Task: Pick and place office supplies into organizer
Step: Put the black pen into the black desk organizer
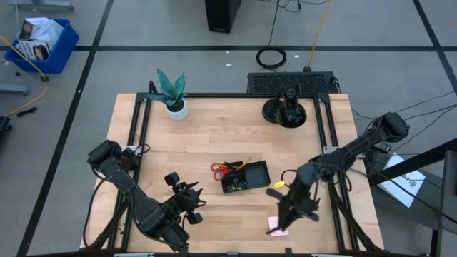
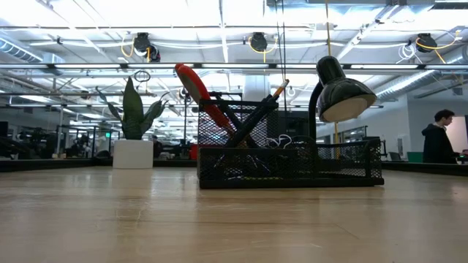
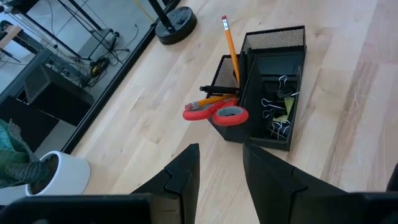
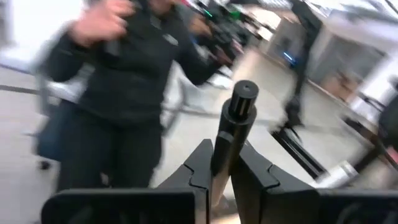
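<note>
At mid-surface [image 1: 214,135], on pale wood grain: the organizer [image 1: 245,176], a low black rectangular tray of fine wire mesh with a taller cup section. Propped in that cup, red-handled scissors [image 3: 217,114] with glossy plastic loops uppermost, and a thin orange pencil [image 3: 230,43], eraser end up and leaning. In a flat compartment, a tangle of tiny black clips [image 3: 277,102] with wire arms.

Only from table height: mesh weave seen edge-on, scissors and pencil crossed above the rim, a domed black lamp [image 2: 344,95] behind, a person [image 2: 439,135] far off in the room. From above too: a spiky green plant in a round white pot. Only from above: a pale pink sticky-note pad [image 1: 278,227], flat near the front edge, just beside the right arm.

Left pincer [image 3: 221,155]: raised near the front left of the surface, aimed at the organizer, fingers moderately apart, nothing between them, touching nothing.

Right pincer [image 4: 224,155]: front right of the organizer, tipped toward the room, where a blurred person [image 4: 124,81] in dark clothes shows. Nearly closed, clamped on a slim black pen [image 4: 239,106], a smooth cylinder jutting past the fingertips.
</note>
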Controlling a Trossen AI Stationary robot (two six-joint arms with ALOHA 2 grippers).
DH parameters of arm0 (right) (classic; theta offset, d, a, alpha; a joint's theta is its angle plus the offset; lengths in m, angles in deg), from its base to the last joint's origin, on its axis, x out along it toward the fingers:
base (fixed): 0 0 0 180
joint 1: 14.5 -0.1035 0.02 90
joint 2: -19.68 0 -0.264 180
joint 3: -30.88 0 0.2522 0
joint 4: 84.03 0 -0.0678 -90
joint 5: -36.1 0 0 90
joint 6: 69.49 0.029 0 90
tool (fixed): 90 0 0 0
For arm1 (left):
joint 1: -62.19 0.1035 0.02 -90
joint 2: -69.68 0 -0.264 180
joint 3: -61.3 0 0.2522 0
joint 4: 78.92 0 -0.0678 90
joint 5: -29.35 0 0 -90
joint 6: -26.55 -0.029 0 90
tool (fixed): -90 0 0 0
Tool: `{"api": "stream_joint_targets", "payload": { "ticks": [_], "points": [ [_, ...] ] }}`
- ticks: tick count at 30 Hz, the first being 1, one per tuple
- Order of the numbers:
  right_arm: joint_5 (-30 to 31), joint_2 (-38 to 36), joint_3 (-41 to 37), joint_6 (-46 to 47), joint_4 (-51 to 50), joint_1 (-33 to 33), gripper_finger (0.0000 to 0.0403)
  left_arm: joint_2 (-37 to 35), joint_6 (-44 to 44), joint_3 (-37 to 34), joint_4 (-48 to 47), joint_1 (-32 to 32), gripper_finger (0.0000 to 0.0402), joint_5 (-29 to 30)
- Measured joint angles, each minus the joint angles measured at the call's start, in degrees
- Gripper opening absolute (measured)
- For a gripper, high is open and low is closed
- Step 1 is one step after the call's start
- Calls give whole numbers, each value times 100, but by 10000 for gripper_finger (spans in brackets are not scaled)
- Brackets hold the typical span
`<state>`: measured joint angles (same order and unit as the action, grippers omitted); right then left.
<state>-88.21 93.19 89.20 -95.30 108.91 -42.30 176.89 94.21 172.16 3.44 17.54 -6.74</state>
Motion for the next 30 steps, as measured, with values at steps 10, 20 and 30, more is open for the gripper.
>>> {"api": "stream_joint_targets", "payload": {
  "ticks": [10, 20, 30],
  "points": [
    [2447, 123, 0, 686, -99, -254, 27, 0, 23, 2, 15, 0, 127, -1],
    [5420, 119, 0, 851, -143, -597, 27, 0, 45, 2, 17, 0, 127, -2],
    [7320, 114, 0, 669, 382, -683, 27, 0, 59, 2, 17, 0, 127, -2]
  ]
}}
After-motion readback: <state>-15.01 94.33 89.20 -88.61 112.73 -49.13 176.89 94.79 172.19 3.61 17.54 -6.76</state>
